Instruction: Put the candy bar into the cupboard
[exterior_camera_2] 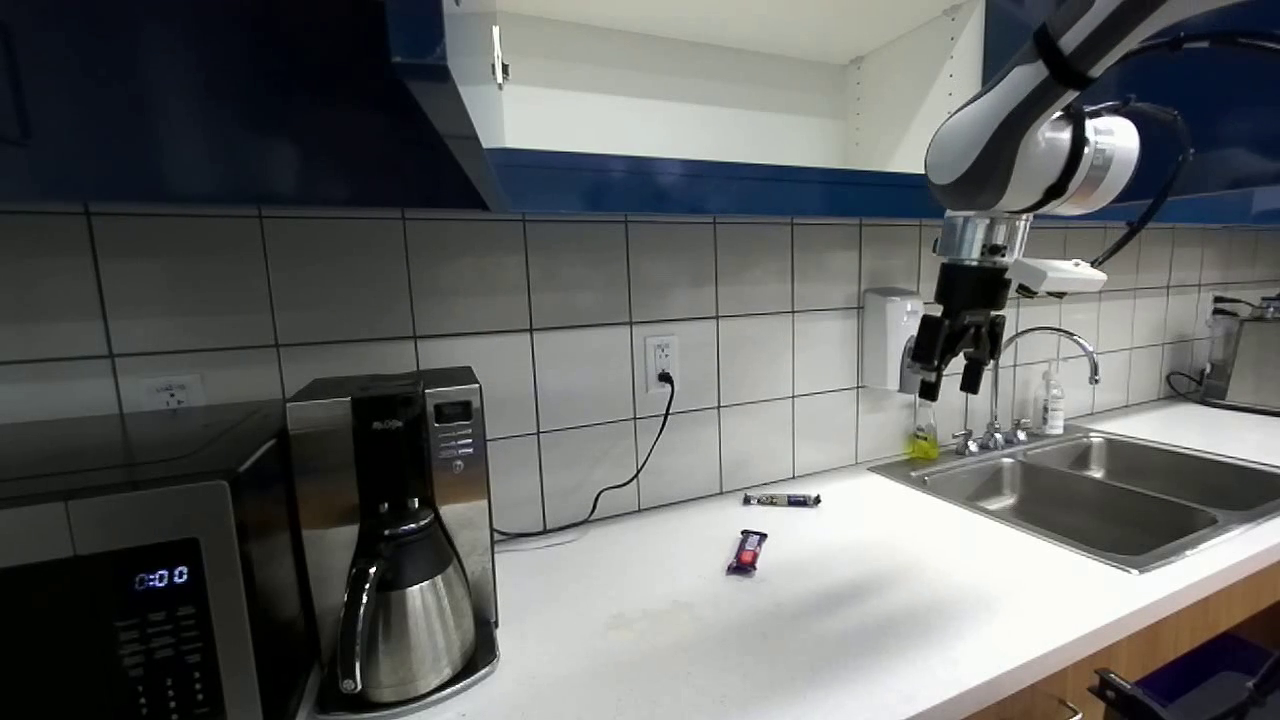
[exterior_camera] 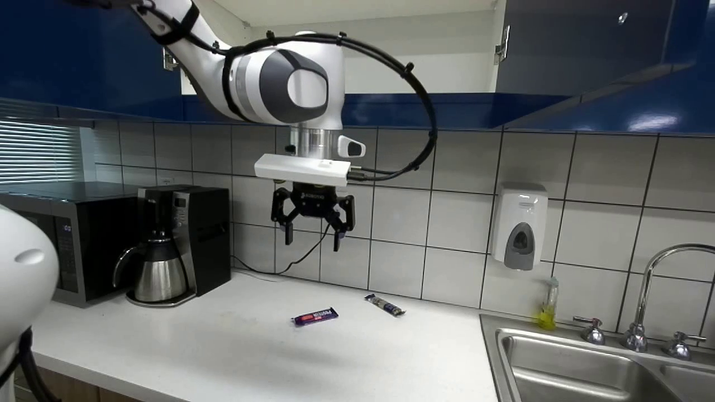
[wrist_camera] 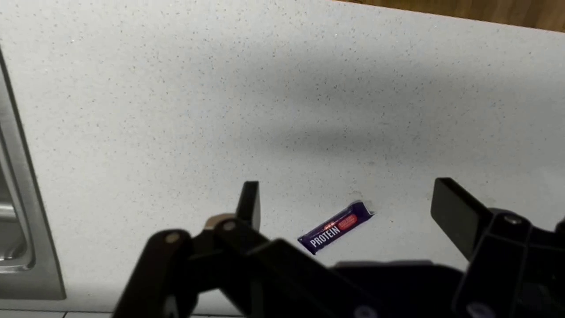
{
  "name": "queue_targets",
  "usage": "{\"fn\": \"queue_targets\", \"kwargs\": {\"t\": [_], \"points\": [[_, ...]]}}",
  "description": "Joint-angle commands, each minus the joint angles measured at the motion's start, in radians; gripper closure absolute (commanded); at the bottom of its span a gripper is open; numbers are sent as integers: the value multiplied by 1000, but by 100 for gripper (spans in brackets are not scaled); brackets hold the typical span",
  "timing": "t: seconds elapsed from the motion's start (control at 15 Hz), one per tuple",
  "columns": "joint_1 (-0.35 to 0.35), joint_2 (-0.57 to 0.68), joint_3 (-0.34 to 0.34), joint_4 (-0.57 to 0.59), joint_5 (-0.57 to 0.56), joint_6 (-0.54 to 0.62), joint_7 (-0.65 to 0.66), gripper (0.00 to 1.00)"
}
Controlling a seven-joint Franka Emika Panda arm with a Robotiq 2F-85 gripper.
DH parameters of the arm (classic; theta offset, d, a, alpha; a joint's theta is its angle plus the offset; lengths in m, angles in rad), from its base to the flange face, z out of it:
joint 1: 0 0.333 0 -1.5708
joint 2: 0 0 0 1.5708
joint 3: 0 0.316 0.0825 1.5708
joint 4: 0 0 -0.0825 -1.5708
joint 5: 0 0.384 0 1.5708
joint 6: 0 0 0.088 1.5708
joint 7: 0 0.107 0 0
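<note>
Spread wide and gripping nothing, the claw (exterior_camera: pixel 313 241) hangs well above the counter (exterior_camera: pixel 240 357), near the centre of the frame in an exterior view. The bar (wrist_camera: pixel 336 227) lies flat on the counter, its PROTEIN label facing up, untouched.

It should be light, with a fairly stiff core that may dent under a hard squeeze, and a wrapper likely to slide a little in the grip. Its ends look like thin, crimped film, so they would probably crumple. Best to pinch it across its narrow width at mid-length, gently, so that it hangs level. Being low and flat, it likely needs the claw brought almost down to the counter, where the fingers (wrist_camera: pixel 457 216) could knock the surface.

In the wrist view the bar shows in the gap between the fingers, below and right of centre, a bit nearer the finger on the left. It slants from lower left to upper right, closer to the closing line than across it, so turning the claw seems called for before gripping. In an exterior view it sits below the claw, lower middle of the frame; the grey bar (exterior_camera: pixel 385 305) lies apart, to its right, near the wall (exterior_camera: pixel 399 215).

The cupboard (exterior_camera_2: pixel 670 110), white inside, stands at the top of both exterior views.
</note>
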Motion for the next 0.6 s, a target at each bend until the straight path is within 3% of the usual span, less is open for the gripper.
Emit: {"fn": "queue_targets", "kwargs": {"t": [0.0, 0.53], "points": [[-37, 43, 64, -67, -19, 111, 67, 0], [-21, 221, 149, -103, 18, 355, 254, 0]]}}
